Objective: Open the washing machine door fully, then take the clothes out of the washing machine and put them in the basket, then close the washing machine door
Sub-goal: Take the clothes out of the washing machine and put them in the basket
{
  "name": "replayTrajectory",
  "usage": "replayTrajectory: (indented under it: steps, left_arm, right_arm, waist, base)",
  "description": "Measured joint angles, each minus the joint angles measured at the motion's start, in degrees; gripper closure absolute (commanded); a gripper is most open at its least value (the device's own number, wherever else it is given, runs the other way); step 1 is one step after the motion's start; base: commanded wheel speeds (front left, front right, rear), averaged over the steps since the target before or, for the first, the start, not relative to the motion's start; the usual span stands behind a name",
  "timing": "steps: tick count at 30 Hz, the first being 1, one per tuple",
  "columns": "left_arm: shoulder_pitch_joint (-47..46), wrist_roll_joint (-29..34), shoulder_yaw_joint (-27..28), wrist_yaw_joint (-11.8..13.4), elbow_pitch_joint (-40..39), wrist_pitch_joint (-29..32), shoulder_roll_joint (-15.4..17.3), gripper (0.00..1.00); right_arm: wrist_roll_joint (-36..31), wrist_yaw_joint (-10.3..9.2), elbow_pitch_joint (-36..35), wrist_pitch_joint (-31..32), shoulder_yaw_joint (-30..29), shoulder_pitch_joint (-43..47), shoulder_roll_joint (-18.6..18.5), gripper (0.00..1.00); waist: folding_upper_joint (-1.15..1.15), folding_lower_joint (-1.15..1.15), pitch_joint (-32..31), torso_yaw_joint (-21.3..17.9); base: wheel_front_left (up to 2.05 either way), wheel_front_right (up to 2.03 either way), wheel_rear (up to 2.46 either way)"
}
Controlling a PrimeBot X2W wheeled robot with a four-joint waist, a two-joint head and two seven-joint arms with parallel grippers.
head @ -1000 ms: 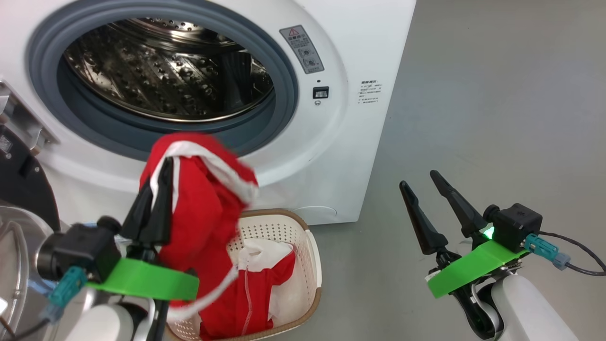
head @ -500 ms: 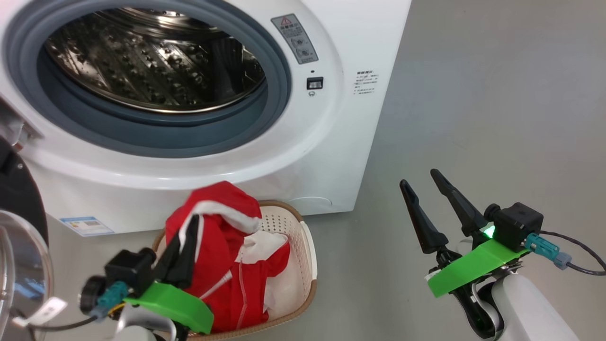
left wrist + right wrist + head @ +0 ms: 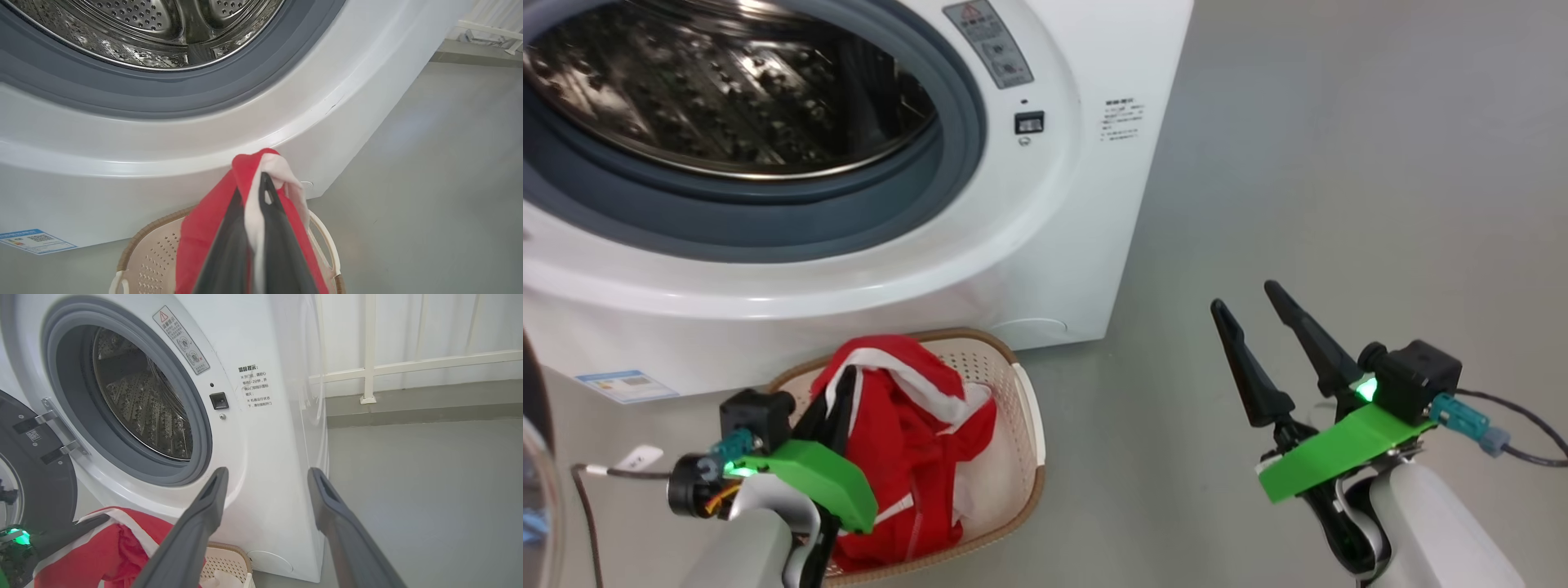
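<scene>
Clothes [image 3: 915, 433]: red with white trim, bunched in the basket, top fold pinched by the left hand.
Left hand [image 3: 848, 377]: fingers pressed together on the clothes.
Basket [image 3: 1027, 408]: on the floor [image 3: 1258, 163], beneath the left hand.
Washing machine [image 3: 1029, 245]: beyond both hands, drum exposed.
Washing machine door [image 3: 41, 490]: swung open, left of the left hand.
Right hand [image 3: 1245, 296]: fingers spread, holding nothing, well apart from the basket.

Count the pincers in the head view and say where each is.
2. The left pincer is at lower left, shut on the clothes in the basket. The right pincer is at lower right, open above the floor.
</scene>
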Motion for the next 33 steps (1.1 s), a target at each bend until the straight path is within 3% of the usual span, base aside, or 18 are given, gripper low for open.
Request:
replayTrajectory:
  steps: [18, 33]
  left_arm:
    - [-6.02, 2.99, 4.46, -3.26, 15.44, -0.07, -2.10, 1.00]
    - [-14.95, 4.13, 2.45, -4.03, 29.09, 0.10, -3.98, 1.00]
  right_arm:
    - [-0.01, 0.00, -1.68, 0.00, -0.60, -2.85, 0.62, 0.00]
    - [-0.10, 0.00, -2.32, 0.00, -0.24, -5.36, 1.49, 0.00]
  waist:
    - [0.00, 0.00, 6.04, -3.49]
    - [0.00, 0.00, 10.79, -6.43]
  base:
    - [0.00, 0.00, 0.00]
    - [0.00, 0.00, 0.00]
